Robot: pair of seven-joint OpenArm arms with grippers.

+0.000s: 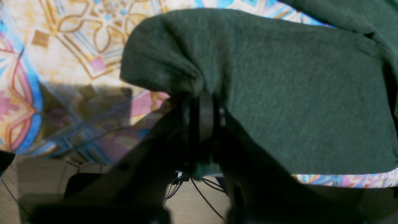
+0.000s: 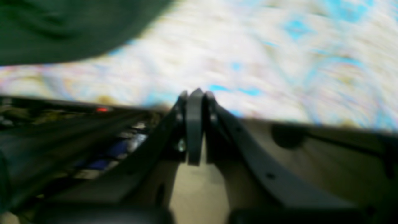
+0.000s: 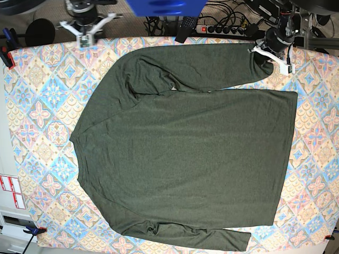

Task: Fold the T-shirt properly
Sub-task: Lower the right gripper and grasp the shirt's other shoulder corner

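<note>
Nearest the lens in the left wrist view: left pincer (image 1: 203, 102), dark and blurred, jaws drawn together on a bunched fold of the T-shirt (image 1: 279, 93), cloth puckered right at the tips. Dark olive knit, plain, no print.

Seen from the base view: T-shirt (image 3: 185, 153) spread nearly flat over most of the bench (image 3: 42, 106), on a cloth patterned in blue, pink and orange tiles. Collar toward the view's left edge, hem toward its right. One long sleeve folded along the shirt's far edge, its cuff end pinched by the left pincer (image 3: 270, 53) at the shirt's far right corner. Other sleeve lying along the shirt's near edge, with a few wrinkles near it.

Right pincer (image 3: 85, 29) beyond the shirt's far left corner, just past the bench edge, well apart from the fabric. In its own heavily blurred wrist view: right pincer (image 2: 195, 96) with jaws pressed fully together, gripping nothing; a patch of shirt (image 2: 62, 28) off to the upper left, not touching.
</note>
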